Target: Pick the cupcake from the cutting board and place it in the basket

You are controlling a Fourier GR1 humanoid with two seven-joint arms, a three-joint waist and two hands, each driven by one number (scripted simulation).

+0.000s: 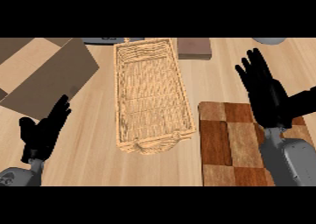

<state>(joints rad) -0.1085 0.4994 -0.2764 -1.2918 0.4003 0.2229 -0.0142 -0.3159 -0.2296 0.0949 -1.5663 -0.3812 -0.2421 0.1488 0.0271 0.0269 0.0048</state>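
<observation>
Right hand [268, 101] is right of basket [150, 94], over board [228, 140]; fingers straight and wide, holding nothing. Left hand [42, 131] rests left of basket, fingers open. Cupcake not visible, possibly hidden under right hand. Step: likely reach. Next: find cupcake, close fingers round it.

Woven wicker basket [150, 94], checkered wooden cutting board [228, 140], matt wood counter [89, 148]

One wicker basket [150, 94], one checkered cutting board [228, 140] and one cardboard box [47, 74] on the counter [89, 148]. Two black hands: left hand [42, 131], right hand [267, 94]. At the far edge, cut off — one brown block [194, 47], one pale rounded object [271, 40], one grey object [103, 41].
</observation>
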